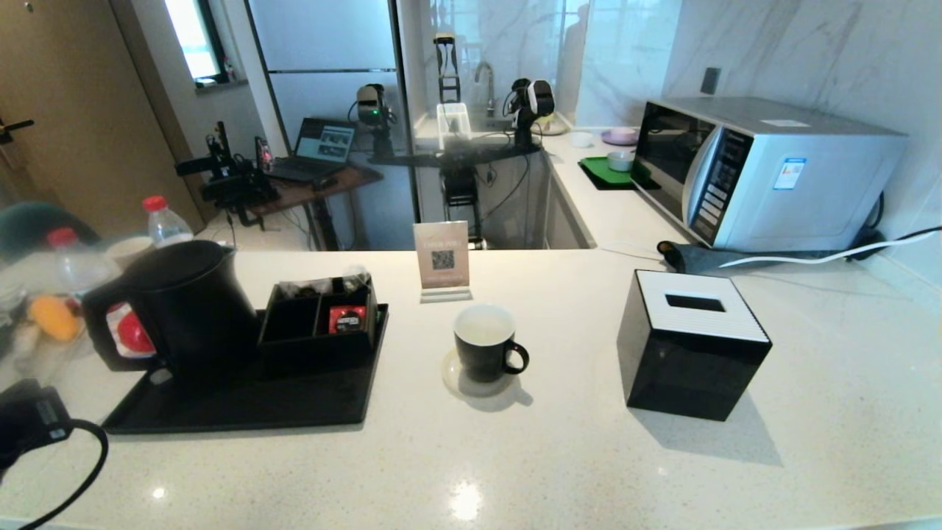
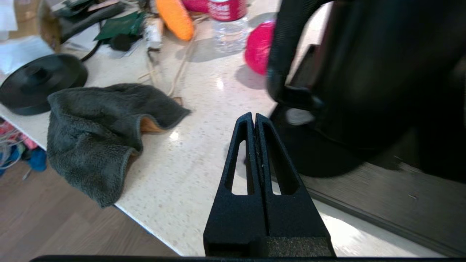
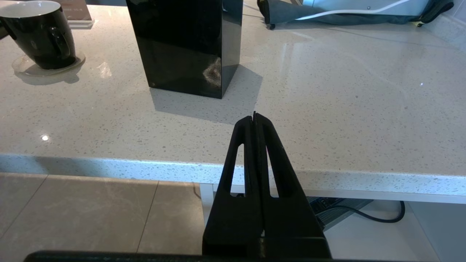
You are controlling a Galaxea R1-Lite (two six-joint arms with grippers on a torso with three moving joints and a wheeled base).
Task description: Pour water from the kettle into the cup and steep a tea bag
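From the head camera you see the kettle [image 1: 188, 305] standing at the left end of a black tray [image 1: 243, 401] on the counter [image 1: 559, 456], its handle turned toward the counter's left edge. Just beside it on the tray sits a caddy [image 1: 320, 320] with packets. The cup [image 1: 483, 342] rests on a saucer [image 1: 450, 375] right of the tray, handle pointing right, and a tissue box [image 1: 692, 346] stands further right. Your left arm [image 1: 33, 419] shows at the lower left corner.

At the left wrist, your left gripper [image 2: 253, 118] has its fingers pressed together, holding nothing, tips near the foot of the kettle's handle [image 2: 287, 58] but not touching. A grey cloth [image 2: 102, 131] lies on the counter beside it.

At the right wrist, your right gripper [image 3: 254, 118] is likewise closed tight and empty, hanging at the counter's front edge, well apart from the cup
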